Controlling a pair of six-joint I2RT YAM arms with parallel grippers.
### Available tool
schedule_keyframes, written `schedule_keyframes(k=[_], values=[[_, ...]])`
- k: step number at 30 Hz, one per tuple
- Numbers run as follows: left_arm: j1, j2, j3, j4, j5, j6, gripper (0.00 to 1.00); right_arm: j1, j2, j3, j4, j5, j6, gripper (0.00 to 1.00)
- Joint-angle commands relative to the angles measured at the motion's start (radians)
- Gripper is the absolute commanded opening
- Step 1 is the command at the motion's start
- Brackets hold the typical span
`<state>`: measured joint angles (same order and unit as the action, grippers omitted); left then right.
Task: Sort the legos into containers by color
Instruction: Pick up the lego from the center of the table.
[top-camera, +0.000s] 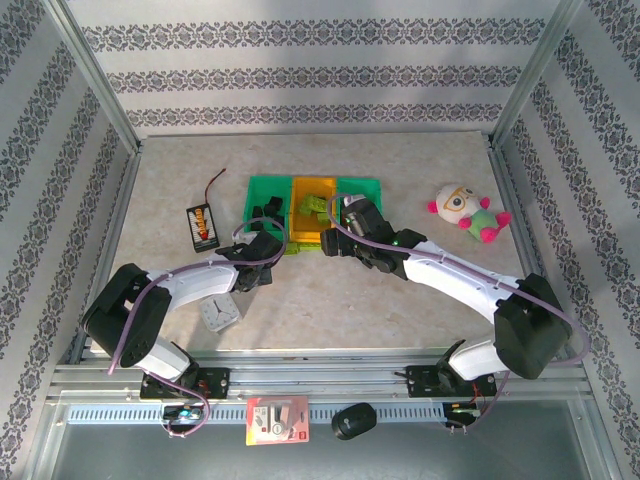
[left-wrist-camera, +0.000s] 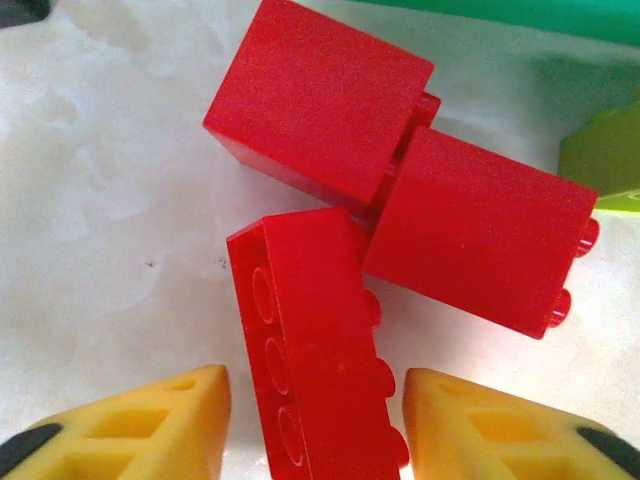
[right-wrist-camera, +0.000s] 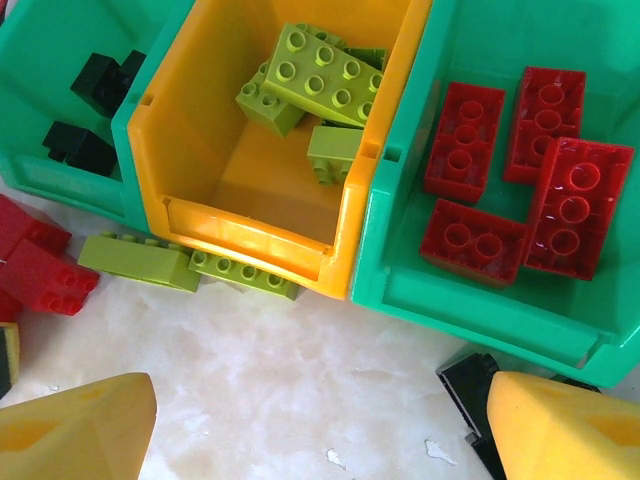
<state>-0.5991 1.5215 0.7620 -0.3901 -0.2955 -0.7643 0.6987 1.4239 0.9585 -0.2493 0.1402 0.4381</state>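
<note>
Top: arms (top-camera: 190, 275) crowd the bins (top-camera: 262, 180) at 12, details fuzzy there. Left wrist: left gripper (left-wrist-camera: 312, 392) about half open, red brick (left-wrist-camera: 320, 350) between its fingers (left-wrist-camera: 150, 425), not pinched yet; I'd square up before closing. Right wrist: right gripper (right-wrist-camera: 315, 400) spread wide, holding nothing; reds' bin (right-wrist-camera: 480, 315) at 2.

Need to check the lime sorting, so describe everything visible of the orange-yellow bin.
The orange-yellow bin is an open-top rectangular box of glossy plastic, upright on the table, with a lowered front lip. It stands between two teal-green bins, side walls pressed together. Several lime green bricks lie jumbled toward its back, and the front of its floor is bare. Two more lime bricks lie on the table close along its front.
</note>
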Motion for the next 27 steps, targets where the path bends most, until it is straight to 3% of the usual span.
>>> schedule_keyframes(k=[1, 5, 11, 22, 27], values=[[0.019, 0.002, 0.006, -0.005, -0.001, -0.007, 0.42, 0.014, 0.007, -0.004, 0.012, -0.006, 0.013, 0.86], [0.022, -0.002, 0.008, -0.018, 0.004, -0.002, 0.30, 0.013, 0.010, -0.004, 0.014, 0.001, 0.011, 0.86], [0.022, -0.039, 0.001, -0.039, -0.002, 0.008, 0.20, 0.013, 0.009, -0.007, 0.016, -0.001, 0.017, 0.86], [0.022, -0.217, 0.012, -0.149, 0.003, 0.049, 0.16, 0.015, -0.037, -0.019, 0.012, 0.010, 0.012, 0.86], [0.008, -0.281, 0.044, -0.121, 0.070, 0.127, 0.12, 0.012, -0.069, -0.028, 0.004, 0.036, 0.005, 0.86]])
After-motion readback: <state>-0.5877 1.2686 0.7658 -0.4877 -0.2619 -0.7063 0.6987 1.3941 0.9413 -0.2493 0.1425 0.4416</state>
